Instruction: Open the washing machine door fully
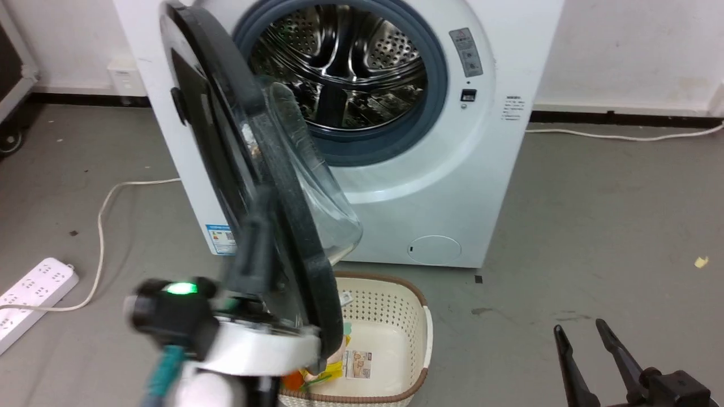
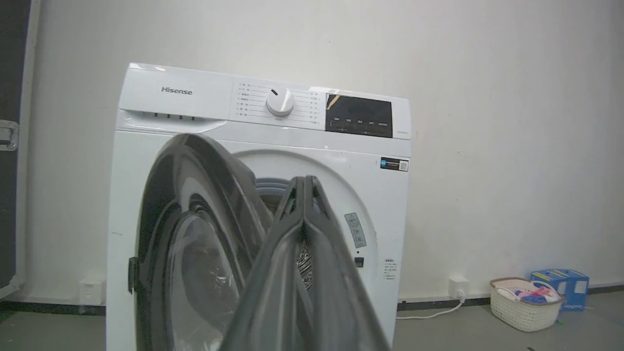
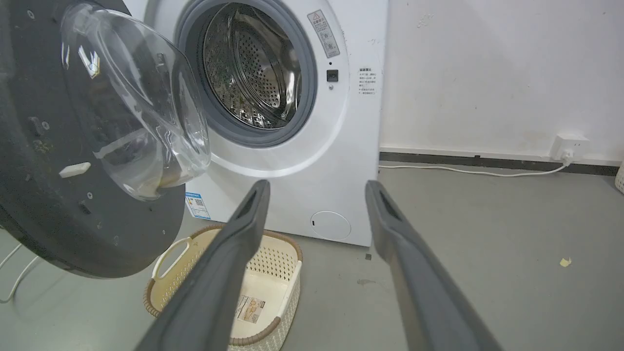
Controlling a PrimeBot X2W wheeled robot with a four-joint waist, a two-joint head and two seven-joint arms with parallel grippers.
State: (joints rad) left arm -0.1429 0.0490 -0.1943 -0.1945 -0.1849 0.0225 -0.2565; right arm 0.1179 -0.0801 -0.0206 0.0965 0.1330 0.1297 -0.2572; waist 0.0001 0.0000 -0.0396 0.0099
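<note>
The white washing machine (image 1: pixel 452 186) stands ahead with its steel drum (image 1: pixel 345 62) exposed. Its round black door (image 1: pixel 209 124) is swung out on the left hinge, roughly edge-on to me, the clear glass bowl bulging toward the drum. My left gripper (image 1: pixel 255 226) reaches up along the door's free edge, fingers blurred. In the left wrist view the left gripper (image 2: pixel 304 183) is shut with nothing seen between its fingers, and the door (image 2: pixel 195 234) is just to their left. Low at the right my right gripper (image 1: pixel 580 327) hangs open, away from the machine. The right wrist view shows the right gripper (image 3: pixel 314 187) open, and the door (image 3: pixel 44 161) at left.
A cream laundry basket (image 1: pixel 428 333) with a few items sits on the floor right below the door. A white power strip (image 1: pixel 34 288) and its cable (image 1: pixel 102 226) lie at the left. Farther right along the wall are another basket (image 2: pixel 524 302) and a blue box (image 2: pixel 560 282).
</note>
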